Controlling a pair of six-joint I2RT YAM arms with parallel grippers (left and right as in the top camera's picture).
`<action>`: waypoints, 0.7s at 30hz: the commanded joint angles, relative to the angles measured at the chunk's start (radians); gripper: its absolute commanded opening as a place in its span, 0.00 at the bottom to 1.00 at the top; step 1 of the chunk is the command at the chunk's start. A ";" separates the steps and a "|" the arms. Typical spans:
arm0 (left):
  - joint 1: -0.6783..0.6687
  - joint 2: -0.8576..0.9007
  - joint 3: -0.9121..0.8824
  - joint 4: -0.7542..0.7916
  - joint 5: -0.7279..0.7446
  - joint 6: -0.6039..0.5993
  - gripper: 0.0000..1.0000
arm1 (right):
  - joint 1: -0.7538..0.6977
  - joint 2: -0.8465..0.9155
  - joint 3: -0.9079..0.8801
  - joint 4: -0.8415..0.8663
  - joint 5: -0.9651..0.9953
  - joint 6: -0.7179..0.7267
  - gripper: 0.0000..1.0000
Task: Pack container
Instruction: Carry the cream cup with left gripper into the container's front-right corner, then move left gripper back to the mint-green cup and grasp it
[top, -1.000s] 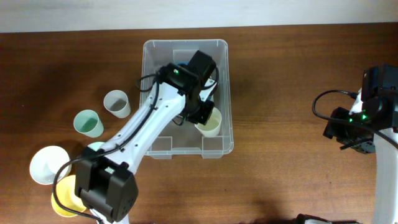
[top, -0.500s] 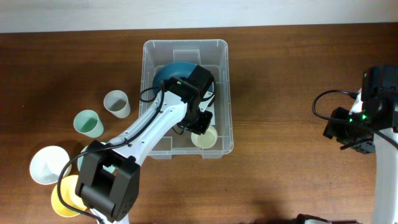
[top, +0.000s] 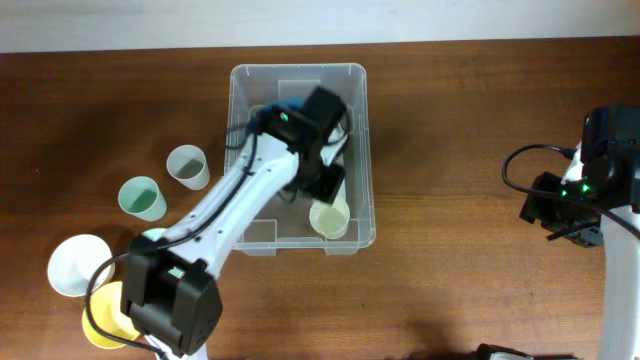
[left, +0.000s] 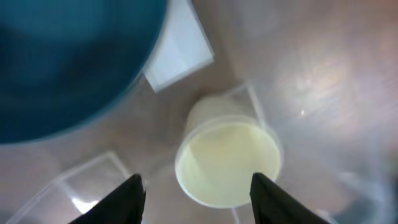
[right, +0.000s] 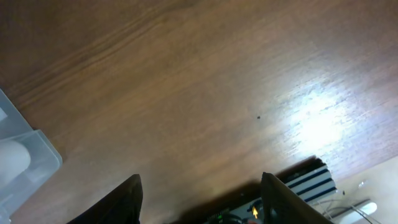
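The container (top: 298, 68), a large clear bin, sits mid-table. Inside it, a pale cream cup (top: 329, 217) stands upright in the near right corner. A blue bowl (top: 287, 104) lies at the far end, mostly hidden under my left arm. My left gripper (top: 326, 186) hovers inside the bin just above the cup. In the left wrist view its fingers (left: 132, 198) stand apart either side of the cream cup (left: 227, 160) without touching it. The blue bowl (left: 62, 62) and the white label (left: 180, 53) show beyond. My right gripper (right: 200, 179) is open over bare wood.
Left of the bin stand a grey cup (top: 187, 166) and a green cup (top: 142, 198). A white bowl (top: 78, 265) and a yellow bowl (top: 100, 318) lie by the left arm's base. The right arm (top: 585, 190) rests at the far right. A bin corner (right: 25, 162) shows in the right wrist view.
My left gripper has opened and let go of the cream cup, which now stands on the bin's floor. The gripper has drawn back a little. The right arm has not moved.
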 joint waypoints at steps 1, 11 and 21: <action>0.042 -0.056 0.181 -0.079 -0.133 0.005 0.61 | -0.001 -0.014 -0.003 0.000 0.011 0.000 0.57; 0.449 -0.214 0.349 -0.260 -0.335 -0.100 0.74 | -0.001 -0.014 -0.003 0.002 0.014 0.000 0.57; 0.858 -0.212 0.099 -0.207 -0.207 -0.132 0.78 | -0.001 -0.014 -0.003 0.004 0.013 0.000 0.57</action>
